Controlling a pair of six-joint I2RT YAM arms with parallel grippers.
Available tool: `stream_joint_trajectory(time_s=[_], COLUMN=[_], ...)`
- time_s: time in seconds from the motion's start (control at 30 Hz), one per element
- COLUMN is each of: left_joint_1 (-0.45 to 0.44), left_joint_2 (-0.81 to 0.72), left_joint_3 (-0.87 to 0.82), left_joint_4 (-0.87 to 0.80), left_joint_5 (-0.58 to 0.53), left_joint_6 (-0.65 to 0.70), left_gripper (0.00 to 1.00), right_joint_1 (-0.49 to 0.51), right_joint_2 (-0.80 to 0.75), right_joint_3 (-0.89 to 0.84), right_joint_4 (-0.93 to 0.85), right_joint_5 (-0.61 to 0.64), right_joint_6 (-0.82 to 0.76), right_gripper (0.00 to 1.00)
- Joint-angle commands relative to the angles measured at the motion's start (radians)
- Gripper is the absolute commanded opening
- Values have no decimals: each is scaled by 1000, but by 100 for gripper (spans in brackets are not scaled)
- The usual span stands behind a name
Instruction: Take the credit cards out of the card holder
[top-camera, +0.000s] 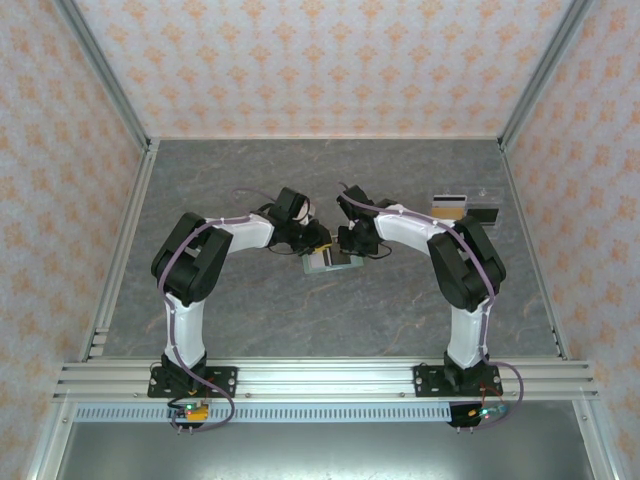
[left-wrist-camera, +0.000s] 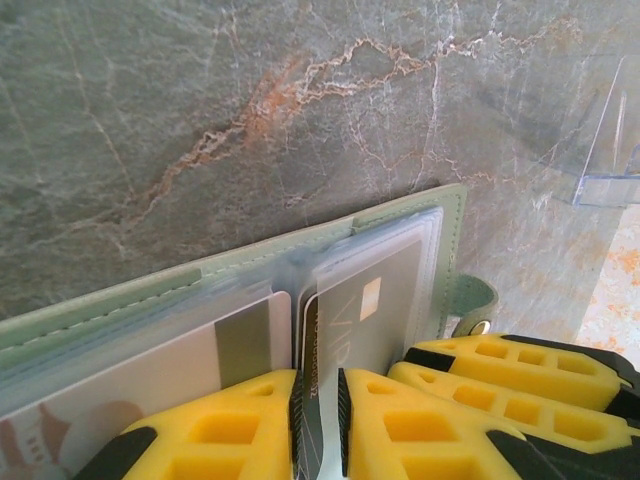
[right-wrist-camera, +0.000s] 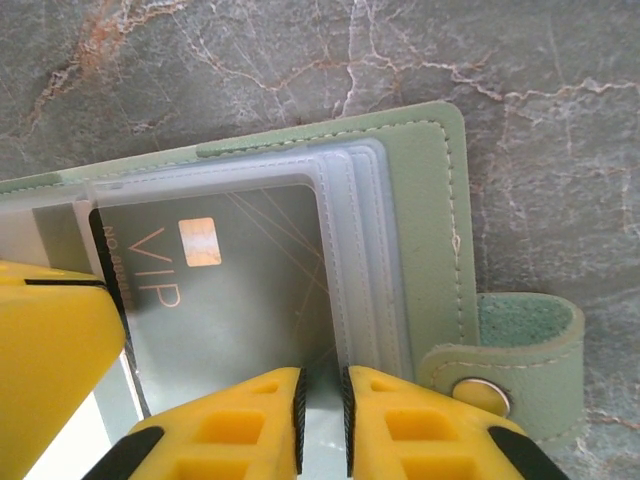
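The sage-green card holder (right-wrist-camera: 432, 200) lies open on the grey marbled bench (top-camera: 300, 320), near the middle, between the two arms. Its clear sleeves are fanned over the inner cover, and its snap tab (right-wrist-camera: 510, 365) sticks out at one side. A grey VIP card (right-wrist-camera: 225, 275) with a gold chip sits in the top sleeve.

The left gripper (left-wrist-camera: 318, 382) is part open, its yellow fingers (left-wrist-camera: 235, 430) on either side of the dark printed edge of the VIP card. Whether it will pinch the bare card or the sleeve around it cannot be told.

The right gripper (right-wrist-camera: 322, 378) is also part open, on the lower edge of the clear sleeves just beside the snap tab. Only a thin pale layer shows between its pads.

In the top view, a tan card with a dark stripe and a dark card lie side by side well apart from the holder, toward the far right of the bench. A clear plastic piece (left-wrist-camera: 610, 150) stands by these cards.
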Motion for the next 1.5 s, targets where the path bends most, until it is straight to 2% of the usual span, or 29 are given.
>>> stream_joint_trajectory(time_s=[0.0, 0.33, 0.6, 0.87, 1.27, 1.47], left_joint_1=[-6, -6, 4, 6, 5, 1], left_joint_2=[20, 2, -4, 25, -53, -47], left_joint_3=[-5, -9, -19, 0, 30, 16], left_joint_4=[38, 37, -47, -97, -227, -233], left_joint_5=[54, 60, -27, -45, -123, -126], left_joint_6=[14, 41, 64, 75, 136, 130], left_gripper=[20, 20, 20, 19, 21, 21], right_joint_1=[2, -9, -35, -36, -41, -40], right_joint_2=[34, 17, 13, 23, 8, -27], right_joint_3=[17, 6, -22, -24, -29, -61], right_joint_4=[-10, 13, 26, 32, 30, 20], right_joint_5=[-17, -56, -91, -87, -106, -132], right_joint_6=[8, 21, 21, 37, 55, 58], right_gripper=[18, 18, 16, 13, 12, 12])
